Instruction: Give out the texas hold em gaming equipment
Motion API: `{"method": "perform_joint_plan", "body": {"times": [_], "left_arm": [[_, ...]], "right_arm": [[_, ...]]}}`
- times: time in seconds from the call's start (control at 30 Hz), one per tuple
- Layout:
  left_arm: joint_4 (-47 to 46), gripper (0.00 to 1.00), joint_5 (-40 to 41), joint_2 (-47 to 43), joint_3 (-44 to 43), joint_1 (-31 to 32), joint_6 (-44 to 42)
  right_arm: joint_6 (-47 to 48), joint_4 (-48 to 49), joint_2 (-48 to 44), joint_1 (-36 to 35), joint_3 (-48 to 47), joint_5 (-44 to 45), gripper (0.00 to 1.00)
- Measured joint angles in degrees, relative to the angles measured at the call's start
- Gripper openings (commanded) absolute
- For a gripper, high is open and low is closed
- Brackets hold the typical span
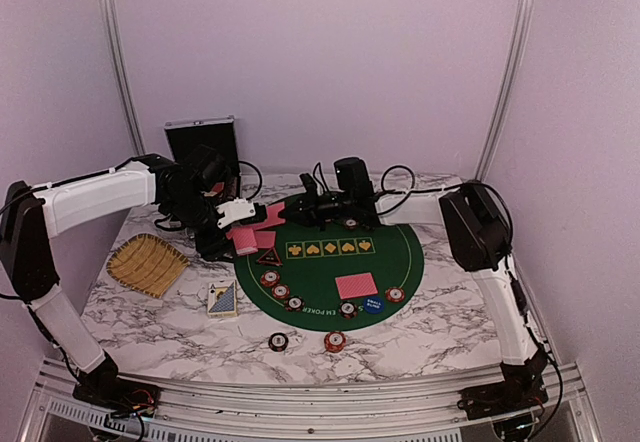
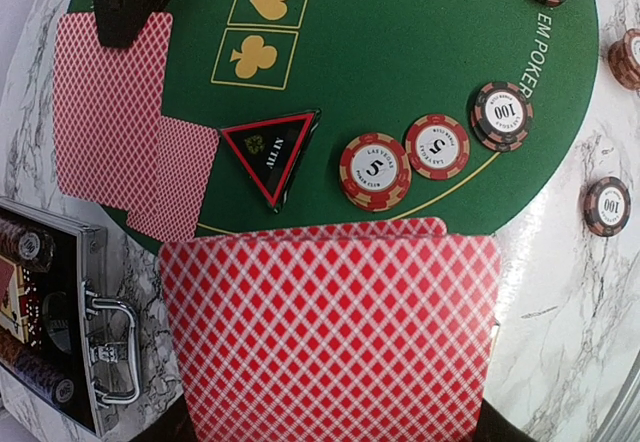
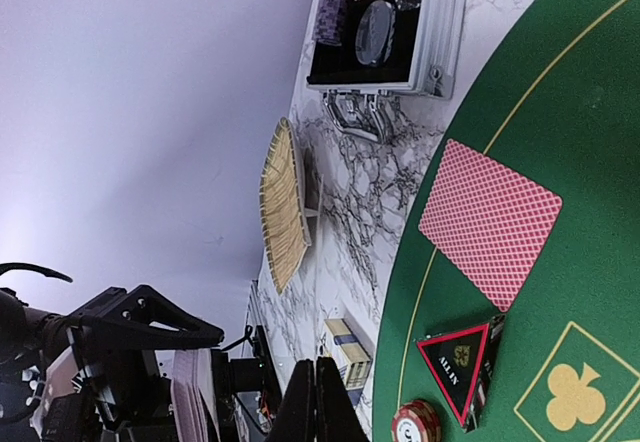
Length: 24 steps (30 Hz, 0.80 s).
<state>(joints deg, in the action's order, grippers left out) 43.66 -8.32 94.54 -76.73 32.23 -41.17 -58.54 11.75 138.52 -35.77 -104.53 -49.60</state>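
Red-backed cards (image 2: 330,332) are filling the bottom of the left wrist view, at least two of them slightly offset, with their short side running crosswise. The left gripper (image 1: 236,230) is clamping them just over the far-left rim of the green mat (image 1: 320,272).

One more card is lying on that rim, and another red back (image 1: 357,285) is sitting nearer the middle. I am counting eight chips (image 1: 281,291): three curving along the near-left rim, two by the near rim, two out on the marble table (image 1: 440,332), and one at the mat's far edge. One blue disc (image 1: 373,304) is resting between the two by the near rim. One dark triangular marker (image 2: 270,152) is lying flat, its apex pointing at the held cards.

The left arm is arching high from its base, forearm reaching rightward. The right arm is bending at the far right and stretching leftward along the mat's far edge. The right gripper (image 3: 316,402) is holding its fingers pressed together on a red-backed card, near the one lying on the rim.
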Motion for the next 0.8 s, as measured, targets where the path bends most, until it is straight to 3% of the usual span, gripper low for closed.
{"method": "perform_joint_plan", "body": {"times": [0.7,0.8], "left_arm": [[0.2,0.0,-0.9,0.0,0.0,0.0,0.0],[0.3,0.0,-0.9,0.0,0.0,0.0,0.0]], "right_arm": [[2.7,-5.5,14.4,-2.5,-14.2,8.4,0.0],[2.8,-5.5,14.6,-2.6,-15.2,8.7,0.11]]}}
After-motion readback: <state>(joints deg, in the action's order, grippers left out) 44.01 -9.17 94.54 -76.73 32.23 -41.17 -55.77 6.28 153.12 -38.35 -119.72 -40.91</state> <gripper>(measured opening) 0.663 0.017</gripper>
